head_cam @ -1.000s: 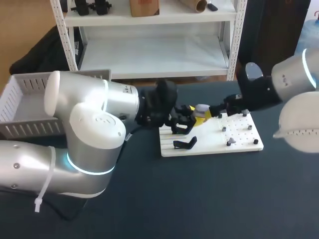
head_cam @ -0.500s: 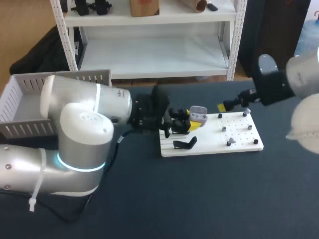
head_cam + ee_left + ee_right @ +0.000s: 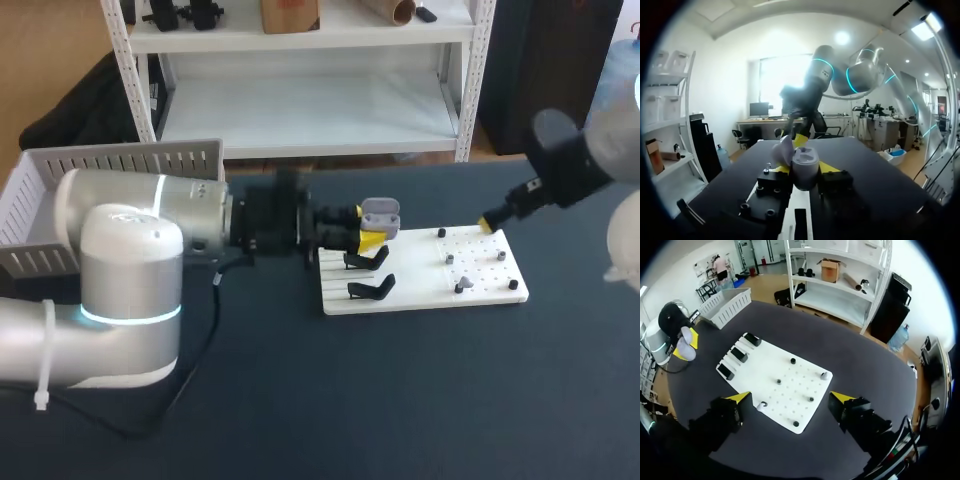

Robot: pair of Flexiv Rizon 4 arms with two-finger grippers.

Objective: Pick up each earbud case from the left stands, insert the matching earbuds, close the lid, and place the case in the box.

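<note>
My left gripper [image 3: 370, 238] is shut on a grey earbud case [image 3: 379, 213] and holds it just above the left edge of the white board [image 3: 420, 297]. In the left wrist view the case [image 3: 805, 168] sits between the yellow fingertips [image 3: 829, 167] with its lid [image 3: 784, 151] standing open. My right gripper [image 3: 790, 398] is open and empty, high above the board [image 3: 765, 365]. In the head view it [image 3: 489, 221] hangs over the board's far right corner. Small earbuds [image 3: 461, 286] [image 3: 824, 375] rest on the pegs.
Two black stands [image 3: 369, 289] are on the board's left part in the head view; the right wrist view shows three [image 3: 739, 354]. A grey slatted box [image 3: 60, 195] stands at the far left. Dark tabletop surrounds the board.
My right gripper has pulled away from the case, back to the right. My left arm has drawn back to the left and turned, still gripping the open case.
</note>
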